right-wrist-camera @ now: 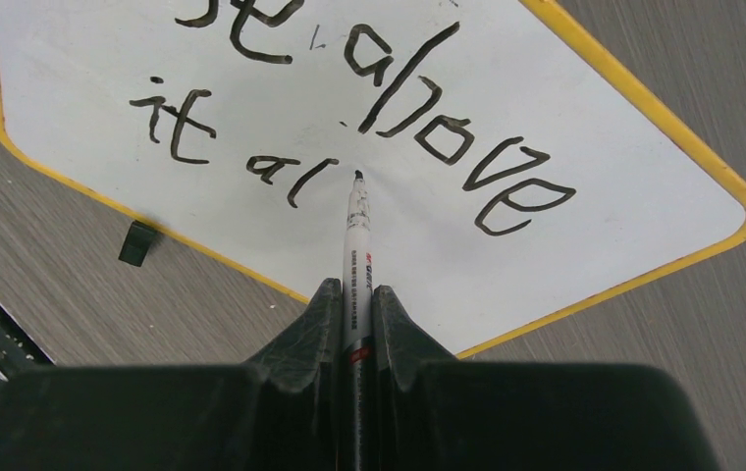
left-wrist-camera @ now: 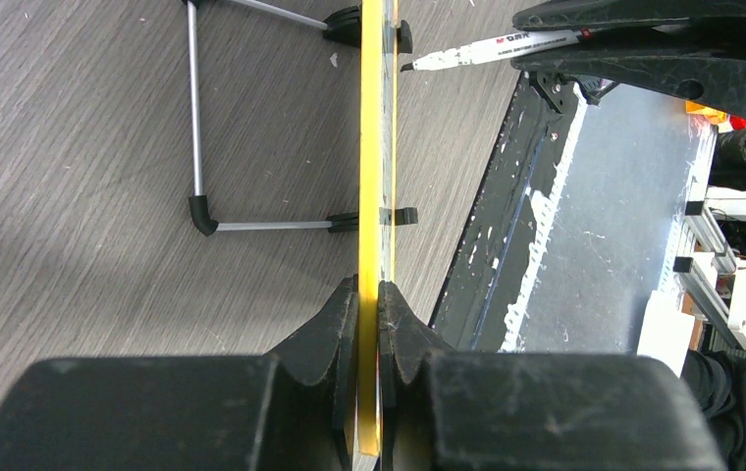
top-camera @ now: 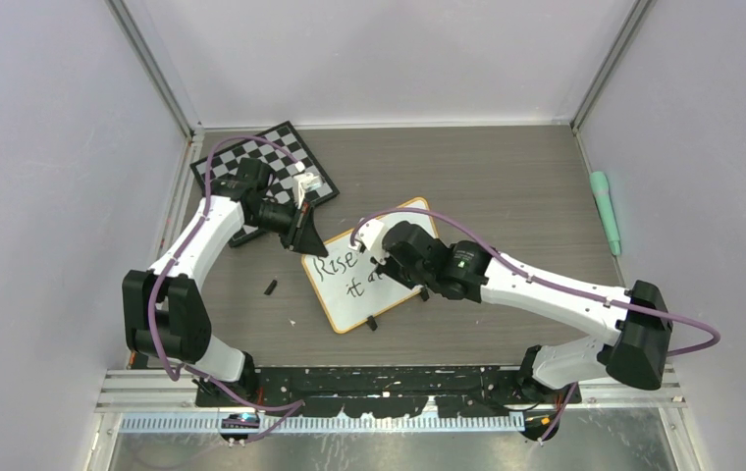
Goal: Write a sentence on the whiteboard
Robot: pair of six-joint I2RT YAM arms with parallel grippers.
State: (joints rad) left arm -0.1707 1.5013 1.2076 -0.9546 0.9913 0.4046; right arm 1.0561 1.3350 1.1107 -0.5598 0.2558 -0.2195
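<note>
While pinched between left fingers (left-wrist-camera: 330,339), whiteboard (left-wrist-camera: 372,147) beneath right fingers' (right-wrist-camera: 300,339) marker (right-wrist-camera: 357,255).

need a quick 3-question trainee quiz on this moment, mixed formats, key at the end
1. True or false: the left hand clamps the whiteboard by its edge.
2. What does the right hand hold? A) eraser B) marker C) chess piece
3. Fill in: the second line of the sentence reads "it ___" so far.
Key: 1 true; 2 B; 3 al
</note>
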